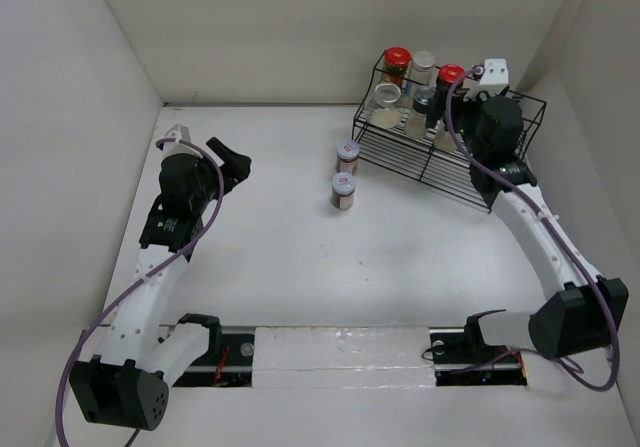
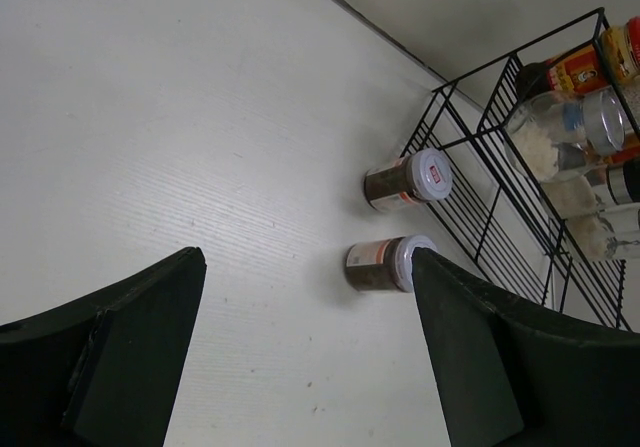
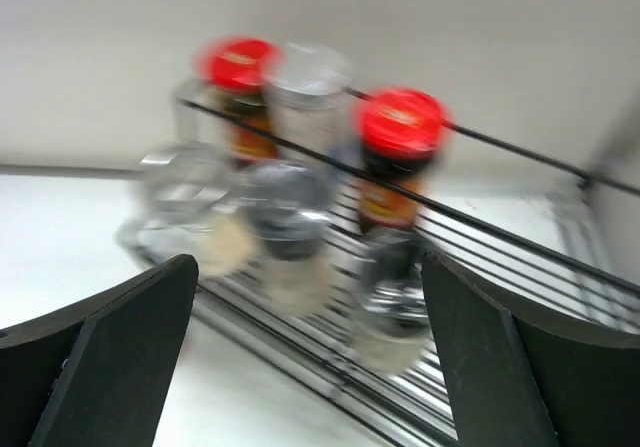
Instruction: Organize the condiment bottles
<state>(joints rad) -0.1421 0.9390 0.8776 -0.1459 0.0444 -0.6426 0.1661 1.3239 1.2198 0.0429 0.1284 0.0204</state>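
Rack (image 3: 500, 147) jars (image 3: 290, 227) motion-blurred, right claw (image 3: 308, 267) fingers (image 3: 110, 357) cropped

The left arm (image 1: 140, 302) and right arm (image 1: 540, 229) are white plastic links with black joint housings; behind the matte black, wedge-shaped jaws, a purple cable (image 1: 67, 372) trails along each.

Bright even light, blurry right-wrist view
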